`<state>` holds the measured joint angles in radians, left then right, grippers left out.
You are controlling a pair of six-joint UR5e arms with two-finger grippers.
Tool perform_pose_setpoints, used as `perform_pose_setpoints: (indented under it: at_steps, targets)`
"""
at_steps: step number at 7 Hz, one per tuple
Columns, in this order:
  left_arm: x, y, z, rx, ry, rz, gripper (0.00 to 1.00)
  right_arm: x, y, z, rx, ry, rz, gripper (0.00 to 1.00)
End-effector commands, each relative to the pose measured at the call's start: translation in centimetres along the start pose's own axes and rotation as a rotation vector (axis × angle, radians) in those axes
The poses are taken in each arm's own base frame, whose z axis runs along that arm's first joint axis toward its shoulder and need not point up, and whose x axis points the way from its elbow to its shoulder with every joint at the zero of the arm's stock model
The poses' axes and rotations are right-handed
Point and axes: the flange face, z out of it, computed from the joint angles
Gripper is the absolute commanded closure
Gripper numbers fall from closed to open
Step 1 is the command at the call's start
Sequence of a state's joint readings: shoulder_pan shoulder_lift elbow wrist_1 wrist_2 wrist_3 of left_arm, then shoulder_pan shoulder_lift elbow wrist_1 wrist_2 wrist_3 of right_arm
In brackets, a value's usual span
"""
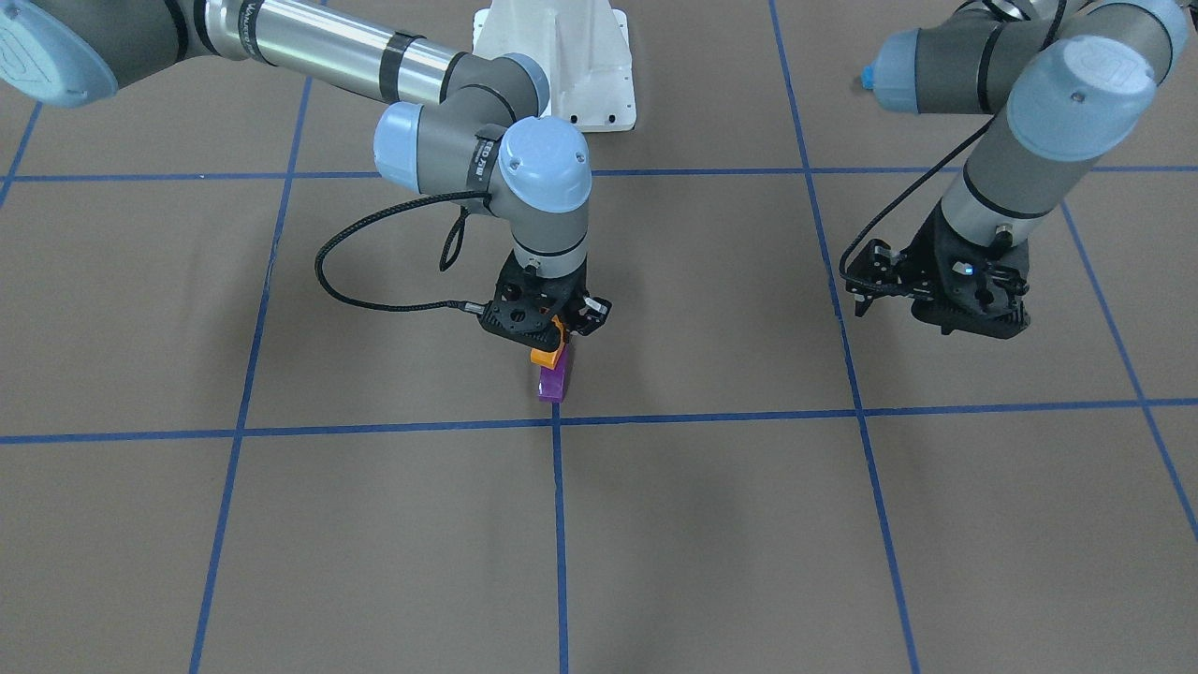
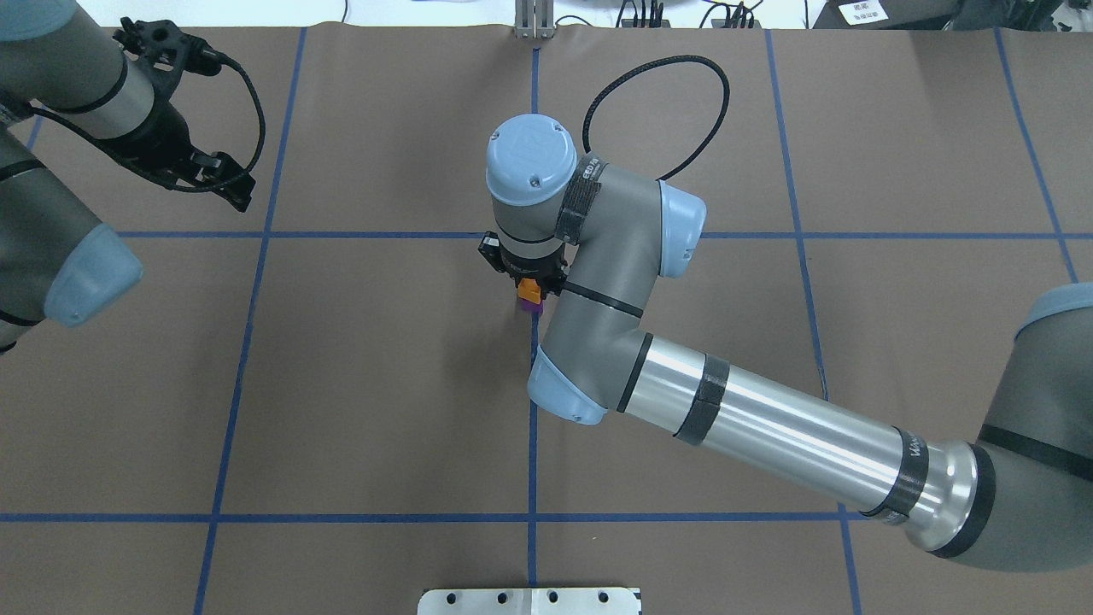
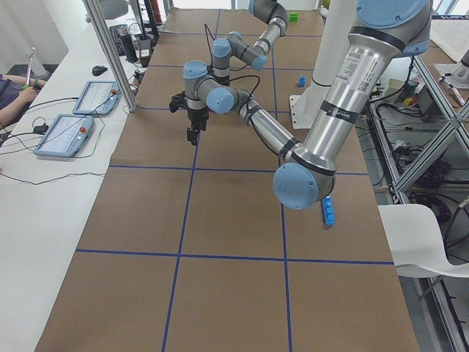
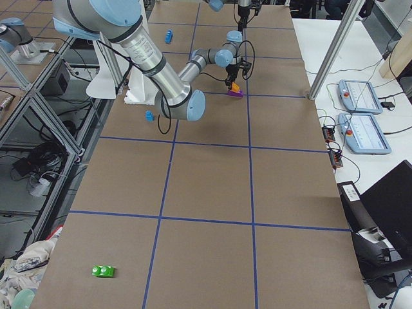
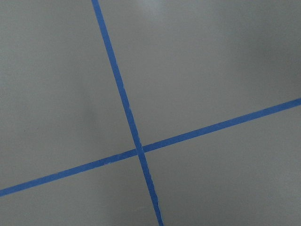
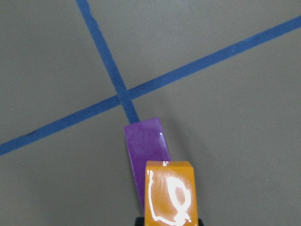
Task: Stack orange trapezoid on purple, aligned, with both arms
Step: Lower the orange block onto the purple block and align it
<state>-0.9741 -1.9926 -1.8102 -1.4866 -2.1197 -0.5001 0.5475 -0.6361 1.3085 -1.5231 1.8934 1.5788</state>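
**Step in hand: placement of the upper brick.** The orange trapezoid (image 1: 547,355) is pinched between the fingers of the right gripper (image 1: 554,339) and is held directly over the purple brick (image 1: 552,383). The purple brick rests on the brown table (image 1: 749,524), just on the robot's side of a blue tape crossing (image 6: 123,98). In the front-facing view the underside of the orange piece appears to meet the top of the purple one. Whether the two are touching or a thin gap is left cannot be told from any view.

**Alignment.** In the right wrist view the orange trapezoid covers the near part of the purple brick. The purple brick is seen to run at a slight angle to it and to project beyond its left edge and toward the tape crossing. The two outlines are therefore judged not to be fully matched.

**Left arm.** The left gripper (image 1: 973,318) is held above the table, well apart from both bricks. Nothing is seen in it. Its fingers are spread wide. Only the table and tape lines are shown by its wrist camera.

**Next move (judgement).**
- A small wrist rotation and a sideways correction are called for, so that the edges line up.
- A straight downward press is then required to seat the stud.
- Only after seating should the fingers be released.
- As both arms are specified, the purple brick would best be steadied by the left gripper; otherwise it is liable to slide or tip under the press.
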Motion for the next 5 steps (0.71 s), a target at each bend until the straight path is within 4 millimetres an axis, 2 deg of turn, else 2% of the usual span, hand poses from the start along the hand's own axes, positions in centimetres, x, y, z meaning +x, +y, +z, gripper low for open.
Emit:
perform_pose_setpoints:
  at_steps: [1, 2, 3, 4, 5]
  targets:
    - [-0.07, -0.03, 0.12, -0.001, -0.001, -0.002, 0.0, 0.02, 0.42, 0.64, 0.04, 0.006, -0.049, 1.0]
    - [-0.08, -0.02, 0.13, -0.003, -0.001, -0.002, 0.0, 0.04, 0.39, 0.72, 0.042, 0.007, -0.051, 1.0]
    - [-0.09, -0.03, 0.14, -0.002, -0.003, -0.002, 0.0, -0.12, 0.33, 0.5, 0.043, -0.003, -0.051, 0.91]
    - [-0.09, -0.03, 0.14, -0.002, -0.003, -0.002, 0.0, -0.24, 0.25, 0.37, 0.044, -0.024, -0.053, 0.17]
    - [-0.08, -0.02, 0.14, -0.003, -0.001, -0.003, 0.0, -0.34, 0.28, 0.27, 0.044, -0.027, -0.051, 0.0]
